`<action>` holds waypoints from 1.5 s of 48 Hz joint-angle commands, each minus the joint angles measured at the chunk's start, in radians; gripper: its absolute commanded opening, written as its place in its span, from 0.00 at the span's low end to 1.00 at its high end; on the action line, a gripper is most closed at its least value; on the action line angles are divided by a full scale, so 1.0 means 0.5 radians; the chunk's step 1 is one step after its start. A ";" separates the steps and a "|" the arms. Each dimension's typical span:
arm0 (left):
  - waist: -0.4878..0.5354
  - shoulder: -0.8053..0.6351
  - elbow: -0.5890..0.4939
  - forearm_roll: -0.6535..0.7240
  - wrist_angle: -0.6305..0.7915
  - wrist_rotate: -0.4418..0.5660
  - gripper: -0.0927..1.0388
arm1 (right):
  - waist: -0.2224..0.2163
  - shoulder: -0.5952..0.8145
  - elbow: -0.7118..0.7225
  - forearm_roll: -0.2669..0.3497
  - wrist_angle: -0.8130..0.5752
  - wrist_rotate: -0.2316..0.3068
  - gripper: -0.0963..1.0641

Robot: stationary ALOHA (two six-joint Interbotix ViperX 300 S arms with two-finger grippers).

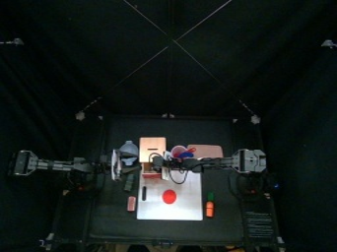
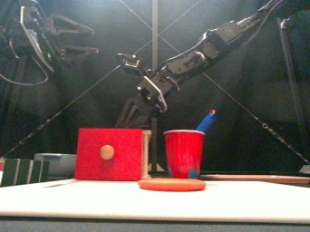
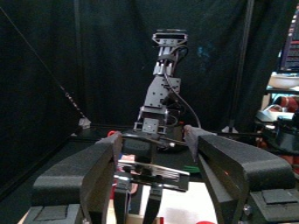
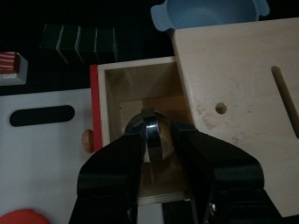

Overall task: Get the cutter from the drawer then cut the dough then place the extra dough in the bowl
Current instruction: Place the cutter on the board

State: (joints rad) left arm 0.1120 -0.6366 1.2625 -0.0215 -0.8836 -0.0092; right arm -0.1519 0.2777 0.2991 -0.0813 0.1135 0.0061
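The wooden box [image 4: 233, 79] has its red-fronted drawer [image 4: 96, 101] pulled open. My right gripper [image 4: 155, 134] hangs above the open drawer, shut on the round metal cutter [image 4: 152, 122]. From the front, this gripper [image 2: 150, 91] is just above the box [image 2: 145, 149]. The flat red dough [image 2: 172, 184] lies on the white cutting board [image 2: 242, 201]. The blue-grey bowl [image 4: 208, 10] stands left of the box. My left gripper [image 3: 158, 171] is open and empty, held high at the left [image 2: 54, 36].
A red cup [image 2: 184, 152] with a blue knife [image 2: 206, 120] stands right of the box. Dark green sushi blocks [image 4: 79, 39] lie left of it. Small toy foods [image 1: 208, 209] lie beside the board.
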 commanded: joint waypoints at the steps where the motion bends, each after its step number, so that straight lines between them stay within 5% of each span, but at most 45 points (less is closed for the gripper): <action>1: 0.006 0.003 -0.015 -0.015 -0.018 -0.003 0.90 | -0.003 -0.031 -0.052 0.000 0.021 0.003 0.68; 19: 0.006 0.000 0.000 -0.086 -0.018 -0.003 0.90 | 0.000 -0.025 -0.071 -0.028 0.034 -0.012 0.66; 37: 0.034 0.003 0.015 -0.126 -0.018 0.000 0.90 | 0.025 -0.052 -0.077 -0.098 0.034 -0.006 0.47; 72: 0.202 0.003 0.031 -0.129 -0.015 0.000 0.90 | 0.150 -0.307 -0.074 -0.110 0.052 -0.021 0.47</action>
State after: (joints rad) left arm 0.2056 -0.6381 1.2885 -0.0844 -0.8836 -0.0092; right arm -0.0844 0.1871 0.2853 -0.1335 0.1427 -0.0046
